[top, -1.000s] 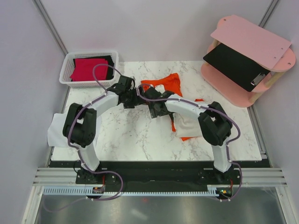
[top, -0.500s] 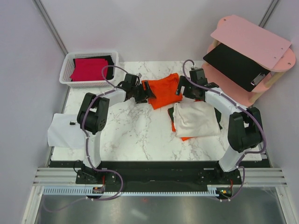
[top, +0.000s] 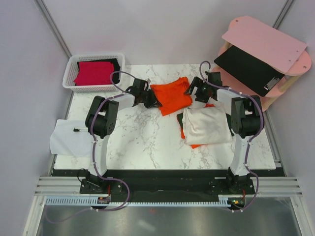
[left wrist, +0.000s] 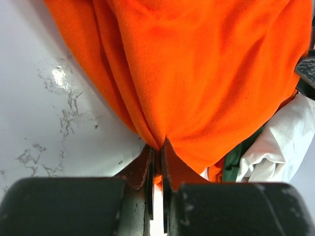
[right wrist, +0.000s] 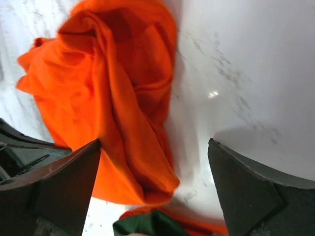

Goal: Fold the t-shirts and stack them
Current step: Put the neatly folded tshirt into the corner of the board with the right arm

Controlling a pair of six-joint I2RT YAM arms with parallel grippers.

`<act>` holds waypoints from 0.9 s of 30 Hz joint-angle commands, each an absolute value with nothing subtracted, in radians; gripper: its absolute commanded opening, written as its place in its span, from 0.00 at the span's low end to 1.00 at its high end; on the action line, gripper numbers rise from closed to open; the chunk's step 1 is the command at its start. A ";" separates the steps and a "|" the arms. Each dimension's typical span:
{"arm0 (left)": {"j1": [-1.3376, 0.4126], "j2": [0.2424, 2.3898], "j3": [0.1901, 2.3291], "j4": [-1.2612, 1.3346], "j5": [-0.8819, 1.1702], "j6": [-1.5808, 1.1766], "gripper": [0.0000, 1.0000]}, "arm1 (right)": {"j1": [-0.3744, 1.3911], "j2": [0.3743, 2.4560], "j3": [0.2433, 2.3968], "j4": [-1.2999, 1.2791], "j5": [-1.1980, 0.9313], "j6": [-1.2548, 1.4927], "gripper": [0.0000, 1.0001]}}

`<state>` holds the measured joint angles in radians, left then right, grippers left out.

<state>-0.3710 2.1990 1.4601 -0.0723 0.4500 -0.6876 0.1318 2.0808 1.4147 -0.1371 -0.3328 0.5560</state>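
Now that the left gripper (left wrist: 157,146) has pinched shut on the near-left edge of the orange t-shirt (top: 171,94), crumpled at the far middle of the table (top: 138,142), spreading looks possible. Opposite, the right gripper (right wrist: 155,147) has swung in beside the shirt, jaws wide, holding nothing.

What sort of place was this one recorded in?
Probably a lab work cell: left arm and right arm bolted to a marble-look table, plain partition walls around it, a basket of t-shirts.
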 commanded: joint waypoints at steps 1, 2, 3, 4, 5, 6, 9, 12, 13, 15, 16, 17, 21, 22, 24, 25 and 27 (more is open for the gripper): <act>-0.374 2.240 1.474 -0.103 0.433 -0.673 0.08 | 0.140 2.176 1.437 -0.025 -0.466 0.633 0.97; -0.374 2.243 1.476 -0.103 0.433 -0.673 0.08 | 0.140 2.190 1.440 -0.008 -0.494 0.644 0.96; -0.371 2.244 1.476 -0.106 0.431 -0.670 0.08 | 0.143 2.203 1.445 -0.008 -0.502 0.661 0.95; -0.373 2.246 1.476 -0.107 0.431 -0.669 0.08 | 0.149 2.226 1.447 0.017 -0.512 0.666 0.94; -0.371 2.249 1.476 -0.109 0.431 -0.667 0.08 | 0.155 2.232 1.450 0.024 -0.518 0.670 0.90; -0.371 2.249 1.476 -0.109 0.431 -0.666 0.08 | 0.159 2.243 1.454 0.025 -0.534 0.669 0.88; -0.371 2.246 1.474 -0.110 0.431 -0.663 0.08 | 0.201 2.279 1.482 0.011 -0.564 0.667 0.70; -0.370 2.217 1.463 -0.120 0.422 -0.655 0.08 | 0.242 2.301 1.548 -0.080 -0.561 0.628 0.23; -0.368 2.203 1.457 -0.129 0.413 -0.652 0.11 | 0.255 2.299 1.558 -0.112 -0.545 0.609 0.12; -0.361 2.145 1.431 -0.169 0.359 -0.634 0.19 | 0.281 2.283 1.578 -0.138 -0.508 0.580 0.00; -0.356 2.122 1.421 -0.184 0.336 -0.626 0.31 | 0.290 2.261 1.588 -0.178 -0.462 0.566 0.00; -0.345 2.091 1.389 -0.219 0.313 -0.617 0.38 | 0.298 2.247 1.615 -0.199 -0.445 0.530 0.00; -0.310 1.913 1.301 -0.336 0.157 -0.597 0.76 | 0.351 2.159 1.680 -0.284 -0.356 0.457 0.00; -0.298 1.823 1.264 -0.365 0.129 -0.597 0.82 | 0.360 2.143 1.693 -0.311 -0.329 0.446 0.00; -0.295 1.737 1.235 -0.440 0.045 -0.597 1.00 | 0.380 2.102 1.736 -0.339 -0.315 0.426 0.00; -0.293 1.668 1.212 -0.458 0.032 -0.592 1.00 | 0.383 2.091 1.747 -0.363 -0.310 0.425 0.00; -0.293 1.606 1.192 -0.509 0.014 -0.580 1.00 | 0.387 2.048 1.769 -0.390 -0.305 0.428 0.00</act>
<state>-0.2958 1.7840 1.2221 -0.3668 0.1539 -0.6281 0.3782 2.1944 1.6825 -0.3119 -0.3492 0.4774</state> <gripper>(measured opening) 0.993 0.043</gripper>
